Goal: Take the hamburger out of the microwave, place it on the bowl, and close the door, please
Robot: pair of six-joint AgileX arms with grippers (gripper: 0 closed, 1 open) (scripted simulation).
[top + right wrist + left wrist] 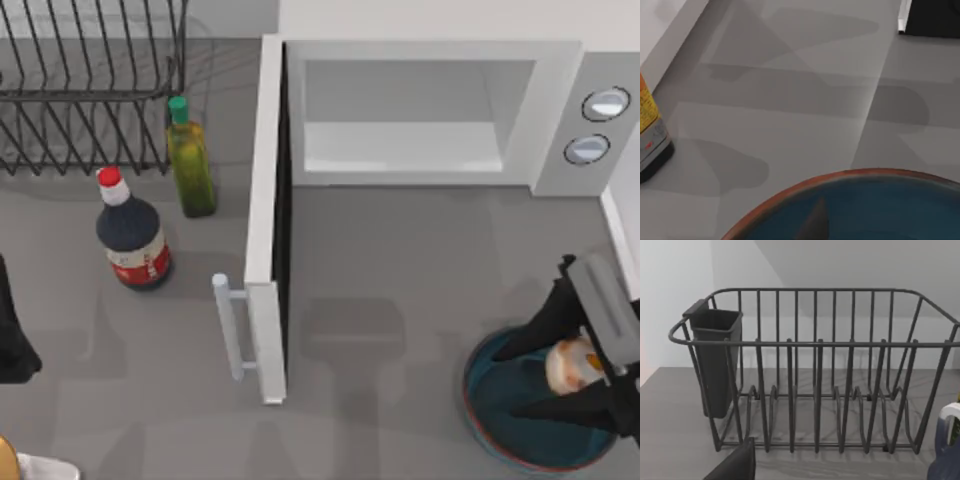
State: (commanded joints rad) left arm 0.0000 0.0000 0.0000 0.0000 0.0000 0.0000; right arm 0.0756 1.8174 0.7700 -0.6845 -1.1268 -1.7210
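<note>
One hamburger point(572, 365) sits pinched between the dark fingers of the right gripper point(570, 372), held over the bowl point(510, 425) at about four o'clock on the table point(400, 260); whether it touches the bowl's floor I cannot tell. The right arm reaches in from the table's right edge, its wrist angled toward the bowl's centre, and its wrist view shows the bowl's reddish-brown rim point(805, 185) with teal inside. At twelve o'clock stands the microwave point(430, 110), its pale cavity bare and two silver knobs point(597, 125) on the side panel. The door point(268, 230) is swung wide open toward six o'clock, bar handle point(230, 325) facing nine o'clock. Farther out at ten o'clock are a green oil bottle point(190, 165) and a dark sauce bottle point(132, 235) with a red cap and a red-and-white label whose writing is unreadable. A wire dish rack point(90, 80) occupies eleven o'clock. An orange-labelled container point(650, 130) carries print too small to read. The left arm point(15, 330) is parked at nine o'clock; whether its gripper is spread or pressed together I cannot tell.
</note>
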